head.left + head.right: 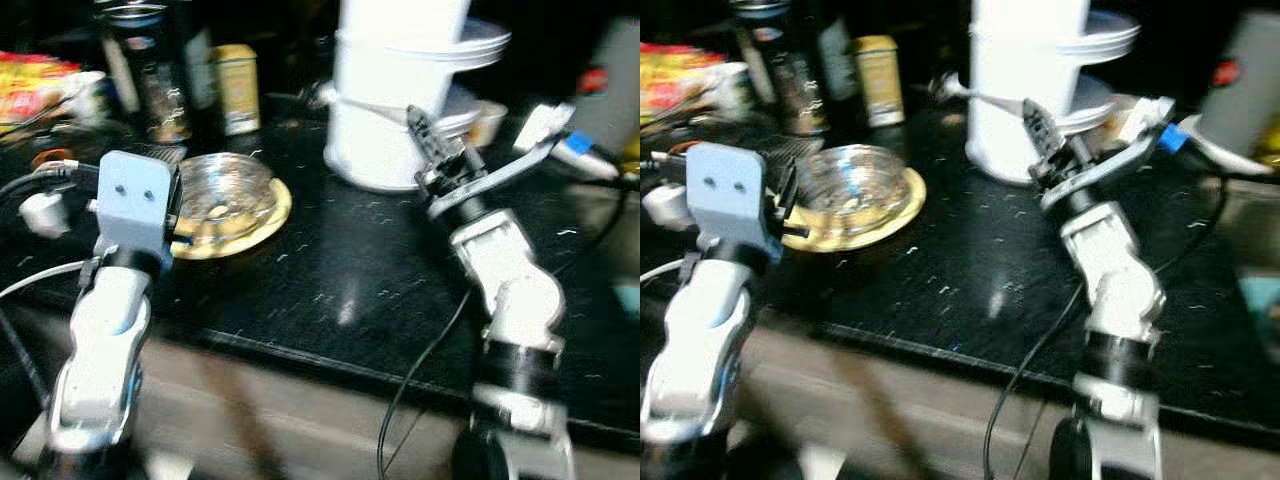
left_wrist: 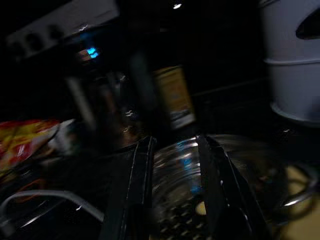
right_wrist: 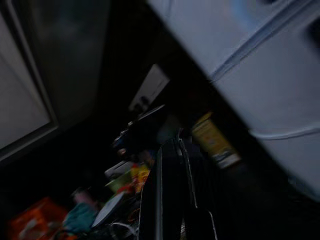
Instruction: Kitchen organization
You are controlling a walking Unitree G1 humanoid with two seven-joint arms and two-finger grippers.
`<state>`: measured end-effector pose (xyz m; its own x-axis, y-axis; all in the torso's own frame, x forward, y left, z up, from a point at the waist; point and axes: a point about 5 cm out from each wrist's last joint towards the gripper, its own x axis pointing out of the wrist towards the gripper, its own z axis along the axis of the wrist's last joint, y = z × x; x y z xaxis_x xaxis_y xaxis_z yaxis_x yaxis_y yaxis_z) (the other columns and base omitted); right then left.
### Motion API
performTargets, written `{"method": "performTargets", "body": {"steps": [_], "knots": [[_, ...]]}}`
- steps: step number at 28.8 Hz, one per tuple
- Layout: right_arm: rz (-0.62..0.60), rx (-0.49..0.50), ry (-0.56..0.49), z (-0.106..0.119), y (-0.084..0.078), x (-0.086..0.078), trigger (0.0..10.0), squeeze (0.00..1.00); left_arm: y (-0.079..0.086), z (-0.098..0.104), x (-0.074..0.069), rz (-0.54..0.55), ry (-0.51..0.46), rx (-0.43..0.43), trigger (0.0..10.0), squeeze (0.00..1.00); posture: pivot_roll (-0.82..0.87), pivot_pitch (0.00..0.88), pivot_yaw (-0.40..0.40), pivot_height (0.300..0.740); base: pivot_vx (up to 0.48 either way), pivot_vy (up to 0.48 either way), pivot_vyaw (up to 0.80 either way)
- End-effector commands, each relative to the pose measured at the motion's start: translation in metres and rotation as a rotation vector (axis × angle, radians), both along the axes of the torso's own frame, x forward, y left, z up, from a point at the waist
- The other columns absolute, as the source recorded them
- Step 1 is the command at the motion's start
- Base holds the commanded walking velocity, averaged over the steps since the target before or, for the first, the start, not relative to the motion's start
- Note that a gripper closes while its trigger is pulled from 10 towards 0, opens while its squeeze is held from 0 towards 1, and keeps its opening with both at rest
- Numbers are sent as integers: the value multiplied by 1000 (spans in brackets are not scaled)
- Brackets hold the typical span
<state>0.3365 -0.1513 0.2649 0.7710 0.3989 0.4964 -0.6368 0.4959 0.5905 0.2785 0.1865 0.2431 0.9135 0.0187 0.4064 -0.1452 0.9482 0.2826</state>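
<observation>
— Where are the arms?
— Left gripper (image 2: 172, 185) reaches toward the glass bowl (image 1: 222, 190), fingers slightly apart, holding nothing. Right gripper (image 1: 425, 135) is raised beside the white container (image 1: 390, 90), fingers pressed together (blurred).
— Room to move?
— Bare black counter (image 1: 350, 270) between them. Bottles (image 1: 150, 70) and a yellow tin (image 1: 238, 88) stand behind the bowl.

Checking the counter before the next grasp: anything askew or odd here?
Nothing spilled or broken. Nothing odd either: a glass bowl sits on a gold plate well back from the black counter's front edge, beside the left gripper, whose jaws are open. The right gripper is by the white container. Frames are blurred.
</observation>
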Motion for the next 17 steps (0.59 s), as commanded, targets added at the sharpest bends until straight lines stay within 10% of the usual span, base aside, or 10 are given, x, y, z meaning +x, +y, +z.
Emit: {"method": "performTargets", "body": {"steps": [1,6,7,8,12,13,15,16,17], "knots": [[56,-5,5,-1,7,-4,0,0,2,1,2,-15,-2,22,10000,0,48,0,-16,740,0,0,-800],[75,-43,3,0,12,-6,0,0,0,0,3,-48,2,24,10000,0,48,0,-17,740,0,0,-640],[82,-69,-8,0,15,-7,1569,0,-1,-3,3,-63,17,13,10000,0,50,0,-19,740,0,0,0],[91,-76,-11,1,17,-8,2314,0,-1,-6,2,-68,32,6,10000,1000,49,0,-18,740,0,0,0],[116,-86,-8,0,21,-11,3529,0,-1,-10,1,-70,46,-6,10000,1000,47,0,-21,740,0,0,0],[123,-99,-9,0,23,-12,8078,0,-2,-11,1,-75,50,-12,10000,1000,46,0,-24,740,0,0,0],[137,-117,-9,-1,25,-13,10000,0,-5,-14,0,-79,64,-14,10000,1000,45,0,-24,740,0,0,0],[142,-127,-9,-1,26,-14,10000,0,-6,-15,0,-79,74,-12,10000,322,45,0,-24,740,0,0,0],[144,-131,-8,-1,27,-14,10000,0,-7,-16,-1,-78,79,-10,10000,322,46,0,-25,740,0,0,0]]}}
